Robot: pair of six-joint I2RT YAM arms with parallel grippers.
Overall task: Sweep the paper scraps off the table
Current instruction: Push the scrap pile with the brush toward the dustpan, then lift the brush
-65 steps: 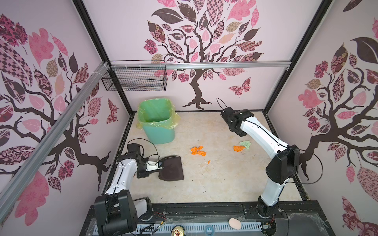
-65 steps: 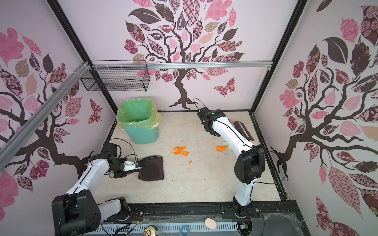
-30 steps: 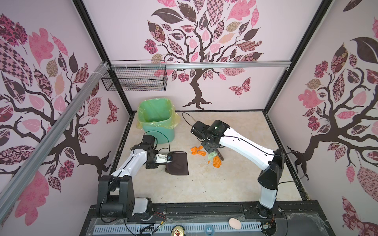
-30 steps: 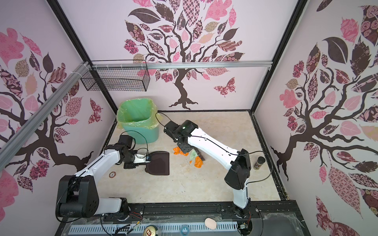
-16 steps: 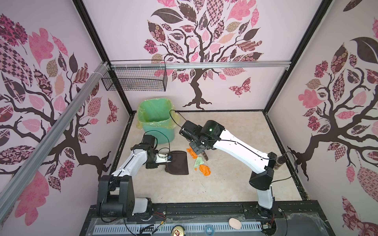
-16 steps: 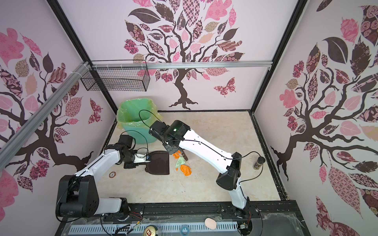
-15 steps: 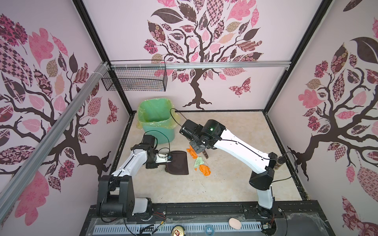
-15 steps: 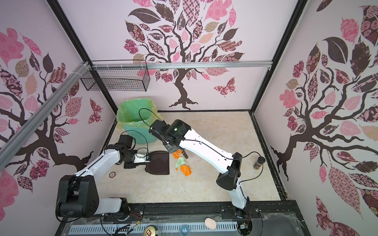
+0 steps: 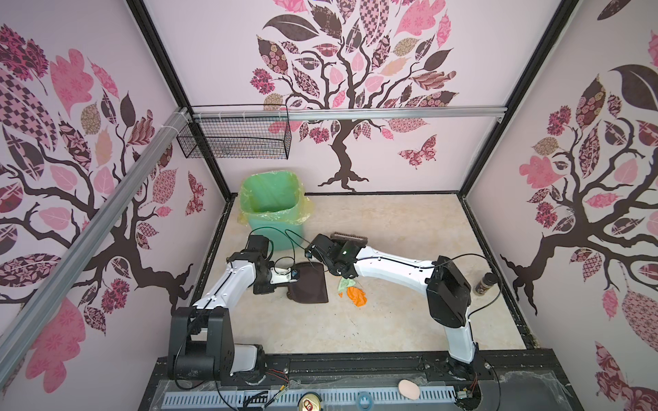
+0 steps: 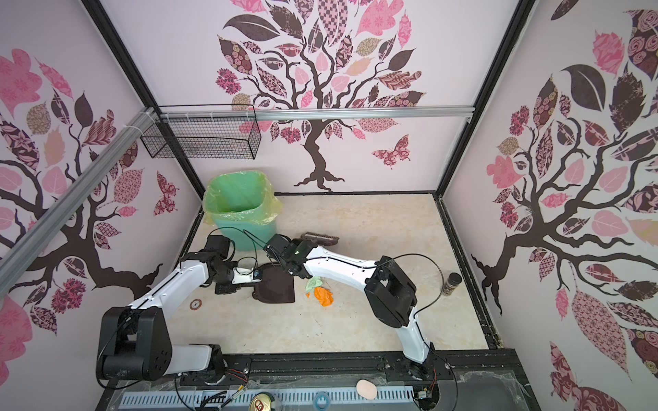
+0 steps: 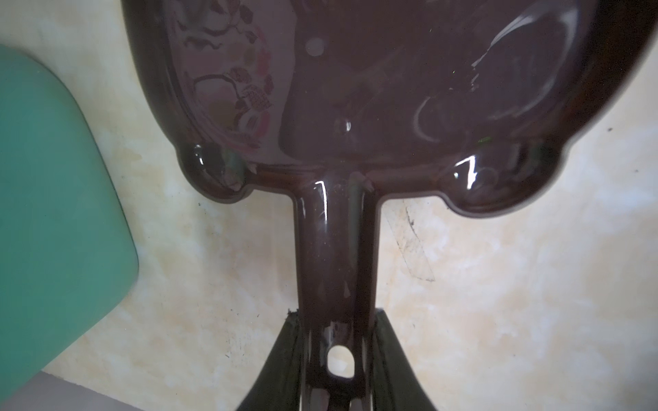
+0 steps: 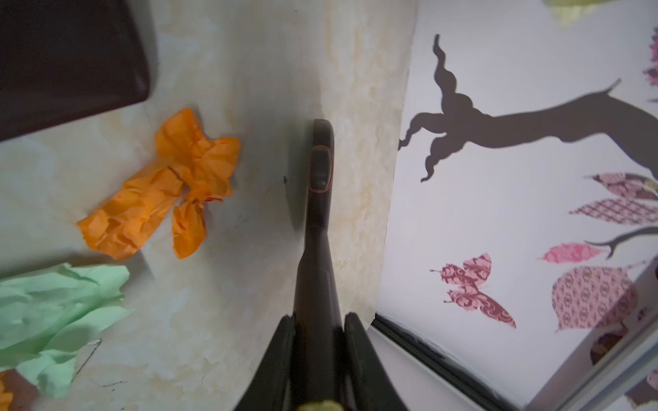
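At the bottom centre of the right wrist view we see the right gripper [image 12: 318, 322], its jaws pressed onto the dark handle of a brush [image 12: 320, 199] that runs straight up the frame. The paper scraps [image 12: 167, 185] lie left of it on the beige table [image 12: 256, 71]: a crumpled orange wad at centre left and a mint-green one at lower left, both creased. A corner of the dustpan [image 12: 64, 60] fills the upper left, apart from the orange wad. Whether the brush touches the table we cannot tell.

At the bottom centre of the left wrist view, the left gripper [image 11: 336, 341] pinches the dustpan's handle. The glossy tray above shows no paper, and a green bin [image 11: 53, 195] sits at the left edge.

In both top views, near mid-frame, the scraps sit just right of the dustpan's mouth, not touching it. The pan's long axis runs left to right, with the mouth toward the wads. We judge the right arm nearer, and the brush must land on their right side to push them leftward.
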